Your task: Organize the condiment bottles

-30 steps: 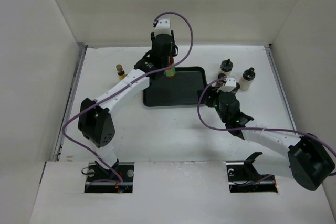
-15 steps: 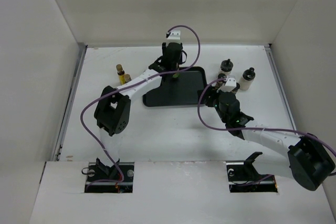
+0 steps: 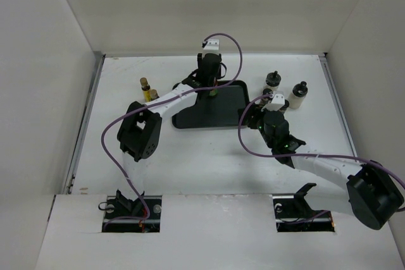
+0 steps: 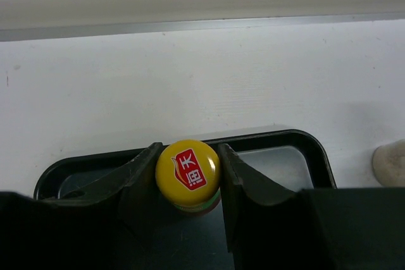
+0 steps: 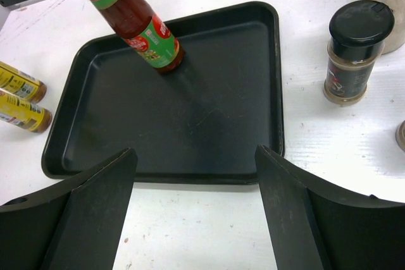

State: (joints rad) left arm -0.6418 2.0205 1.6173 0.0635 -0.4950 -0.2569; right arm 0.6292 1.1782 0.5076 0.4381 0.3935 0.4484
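Bright, diffuse light is falling from above, washing the white desk (image 3: 209, 156) nearly featureless and casting only faint, soft shadows. The black tray (image 5: 209, 124) is giving off a dull sheen in the right wrist view.

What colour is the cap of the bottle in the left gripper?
Yellow cap with a red logo; clearest in left wrist view.

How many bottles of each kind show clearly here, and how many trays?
Red-sauce bottle: 1
Yellow-labelled bottles: 2
Dark jar: 1
Shakers: 2
Tray: 1
Total: 7, leaving out one cut-off thing.
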